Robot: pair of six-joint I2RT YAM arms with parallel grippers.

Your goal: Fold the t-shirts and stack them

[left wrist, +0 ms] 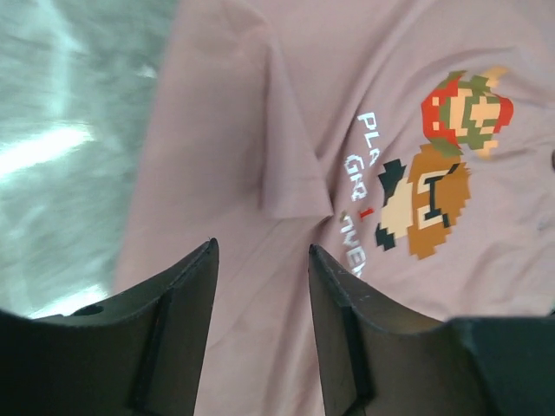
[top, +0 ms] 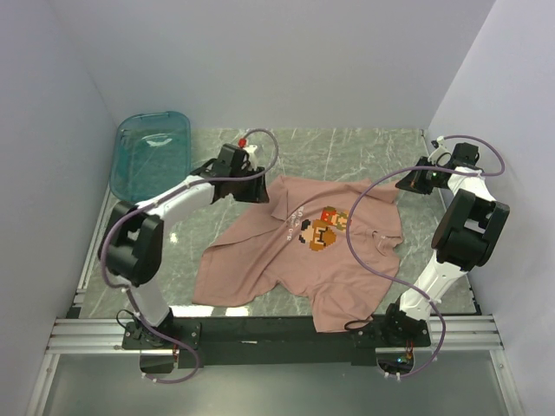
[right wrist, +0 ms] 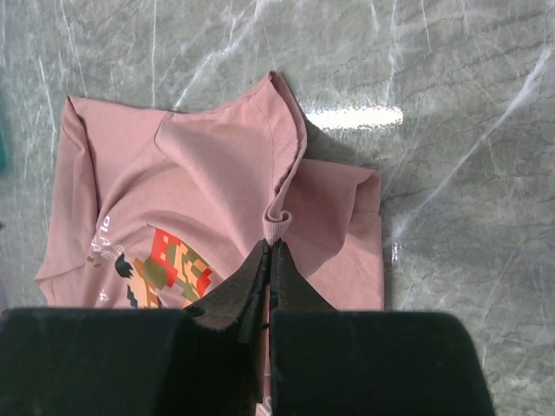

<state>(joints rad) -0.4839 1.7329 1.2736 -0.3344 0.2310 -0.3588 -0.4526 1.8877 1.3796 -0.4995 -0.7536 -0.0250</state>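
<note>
Left wrist — t-shirt (left wrist: 286, 104) spread beneath left hand (left wrist: 262, 260) | jaws apart

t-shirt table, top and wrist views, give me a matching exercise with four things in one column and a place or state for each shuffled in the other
Things:
1. t-shirt
2. teal bin
3. left gripper
4. right gripper

Places or states:
a. jaws apart, nothing between them
b. far left corner of the table
c. spread out mid-table, chest print facing up
d. closed on a raised fold of pink cloth

Pairs: 1-c, 2-b, 3-a, 4-d
</note>
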